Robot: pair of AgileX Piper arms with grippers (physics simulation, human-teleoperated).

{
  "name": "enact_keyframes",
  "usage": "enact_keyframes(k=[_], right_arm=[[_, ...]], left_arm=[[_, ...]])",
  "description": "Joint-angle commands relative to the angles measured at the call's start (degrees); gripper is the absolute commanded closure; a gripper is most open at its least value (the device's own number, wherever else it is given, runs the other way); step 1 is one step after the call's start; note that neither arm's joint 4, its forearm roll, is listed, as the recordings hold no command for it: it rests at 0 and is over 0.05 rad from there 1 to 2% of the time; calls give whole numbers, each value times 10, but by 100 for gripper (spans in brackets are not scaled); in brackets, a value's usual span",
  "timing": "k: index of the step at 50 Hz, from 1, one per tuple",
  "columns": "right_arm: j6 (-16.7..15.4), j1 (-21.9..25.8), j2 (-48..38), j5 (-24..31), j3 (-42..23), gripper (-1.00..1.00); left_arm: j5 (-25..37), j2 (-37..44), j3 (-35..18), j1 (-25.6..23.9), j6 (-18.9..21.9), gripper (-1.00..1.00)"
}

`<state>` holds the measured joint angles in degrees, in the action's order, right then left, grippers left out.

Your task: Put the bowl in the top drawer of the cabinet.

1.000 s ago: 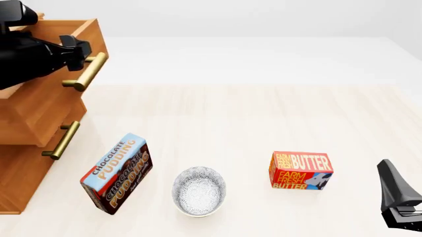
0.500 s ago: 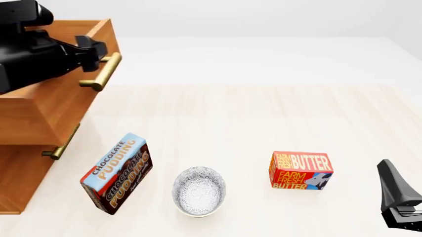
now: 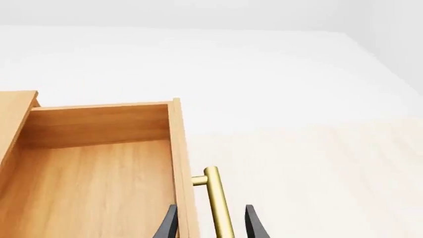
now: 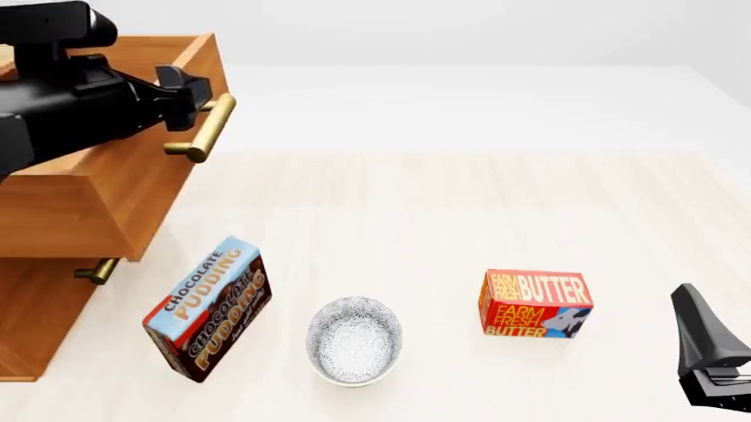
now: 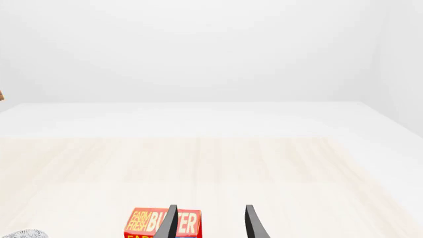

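The white speckled bowl sits upright on the table near the front edge, and its rim just shows in the right wrist view. The cabinet stands at the left with its top drawer pulled well out and its inside bare. My left gripper straddles the drawer's front panel and brass handle, one finger inside the drawer and the other outside the bar, open. My right gripper is open and holds nothing, low at the front right.
A chocolate pudding box leans just left of the bowl. A red butter box stands to the bowl's right, between it and my right gripper. The lower drawer's handle peeks out under the open top drawer.
The top drawer has slid further out to the right with my left gripper on its front. It now overhangs the lower drawer. The right arm, bowl and boxes have not moved.
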<state>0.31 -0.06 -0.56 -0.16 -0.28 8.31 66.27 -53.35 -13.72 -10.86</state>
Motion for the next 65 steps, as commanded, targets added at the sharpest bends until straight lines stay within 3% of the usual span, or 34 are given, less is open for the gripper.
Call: enact_keyframes(k=[1,65], right_arm=[[0,0,0,0,0,-100],[0,0,0,0,0,-100]], left_arm=[[8,13,50,-31,44,-100],[11,-9,44,-94,59,-100]])
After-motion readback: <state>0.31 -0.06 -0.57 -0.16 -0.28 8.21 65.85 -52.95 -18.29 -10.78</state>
